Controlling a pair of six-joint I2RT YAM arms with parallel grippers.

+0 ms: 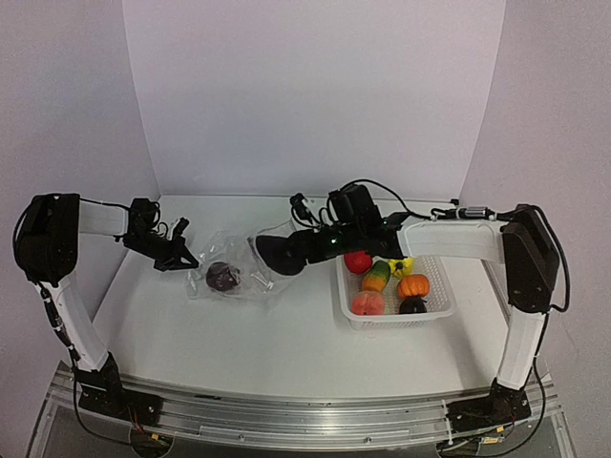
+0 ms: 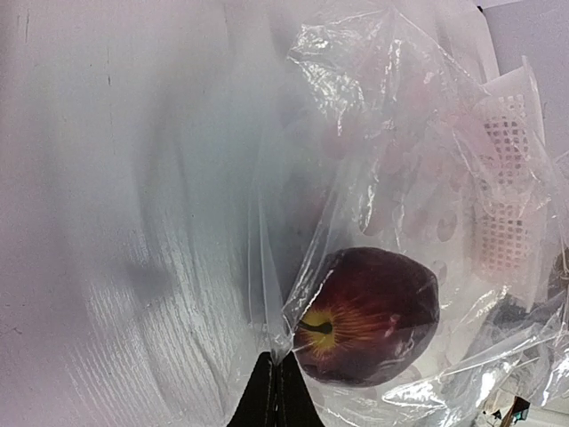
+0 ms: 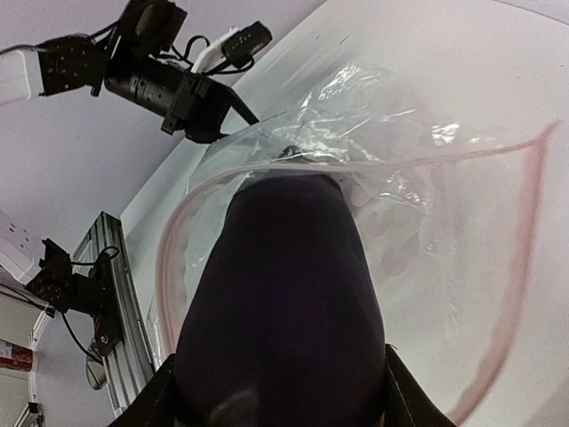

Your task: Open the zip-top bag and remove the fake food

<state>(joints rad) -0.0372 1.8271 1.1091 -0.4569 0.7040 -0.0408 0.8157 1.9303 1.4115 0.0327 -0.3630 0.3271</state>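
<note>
White tabletop [image 1: 286,343], plain pale-lilac backdrop [image 1: 315,95]: zip-top bag [image 1: 239,272] lies just left of the mesh basket [image 1: 396,322], left gripper [image 2: 276,384] clenched on the edge away from the basket, dark red apple [image 2: 369,316] inside, right gripper [image 1: 301,248] grasping a dark purple piece [image 3: 284,311] at the basket-side mouth.

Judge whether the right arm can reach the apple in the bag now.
Probably not yet: the right gripper is gripping a dark purple piece at the open mouth of the bag; the apple lies deeper.
</note>
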